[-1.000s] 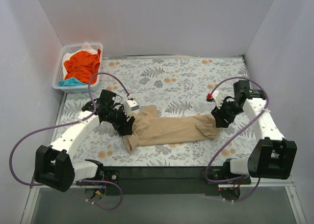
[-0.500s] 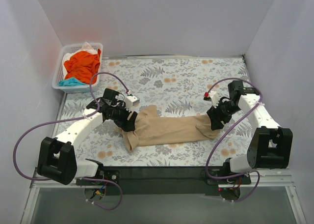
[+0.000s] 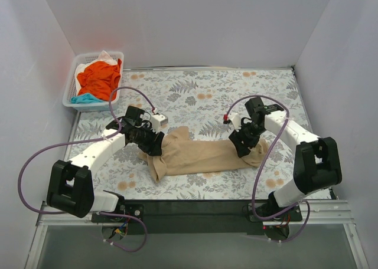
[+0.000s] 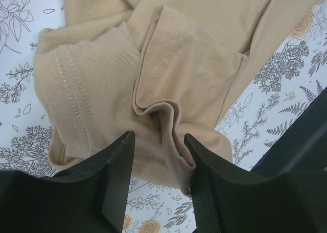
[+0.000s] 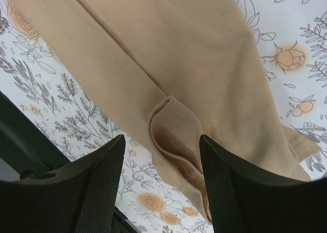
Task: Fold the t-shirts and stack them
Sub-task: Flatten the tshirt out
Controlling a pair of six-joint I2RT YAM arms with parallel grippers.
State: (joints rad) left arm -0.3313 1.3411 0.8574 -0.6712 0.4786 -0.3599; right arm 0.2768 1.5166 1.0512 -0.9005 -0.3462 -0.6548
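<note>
Floral cover point(image 3: 212, 98) beneath tan shirt point(image 3: 201, 154), bunched lengthwise mid-table. Left gripper point(image 4: 158, 141) part-open astride left-end fold, gripping nothing. Right gripper point(image 5: 162, 141) wider, likewise at right end. Orange shirt point(image 3: 99, 77), teal piece point(image 3: 85, 98) half-buried in basket point(image 3: 69, 86).

Notes right gripper point(image 3: 243, 149) now further left over tan t-shirt point(image 3: 201, 157), off its right end; notes left gripper point(image 3: 155, 148) still over its left end.
</note>
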